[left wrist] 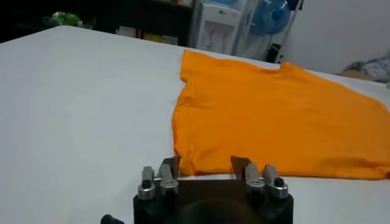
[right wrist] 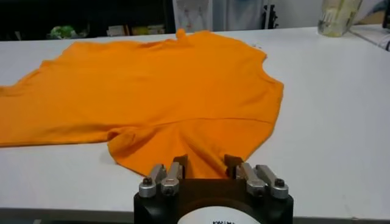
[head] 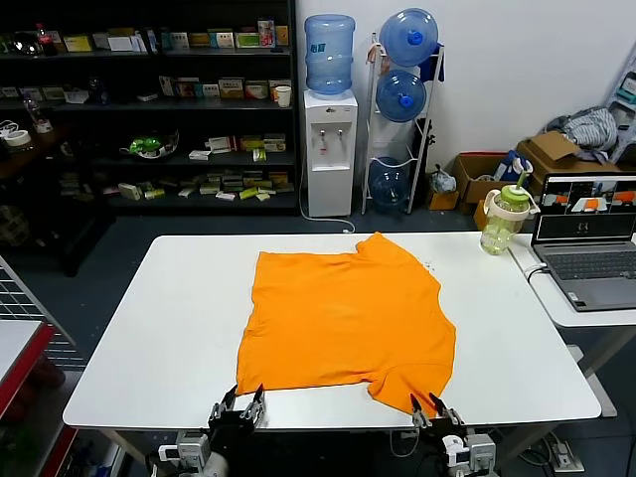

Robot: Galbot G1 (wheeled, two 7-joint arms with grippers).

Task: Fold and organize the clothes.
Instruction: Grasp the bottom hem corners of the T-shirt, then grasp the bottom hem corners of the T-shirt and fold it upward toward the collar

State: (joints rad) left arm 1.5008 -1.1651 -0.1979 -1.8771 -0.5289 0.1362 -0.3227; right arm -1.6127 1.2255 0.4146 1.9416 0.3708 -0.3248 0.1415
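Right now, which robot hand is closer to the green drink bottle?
Right. The right gripper sits at the near table edge on the bottle's side; the left gripper is farther across.

Orange T-shirt (head: 348, 318) spread flat, plain side up, mid table in front of me. Slightly skewed. Bottom hem at left, right near corner rumpled, bunched. Collar points right.

Office/lab w/ stocked shelves (head: 149, 99), water cooler (head: 328, 149), laptop (head: 586, 238), white table (head: 169, 328).
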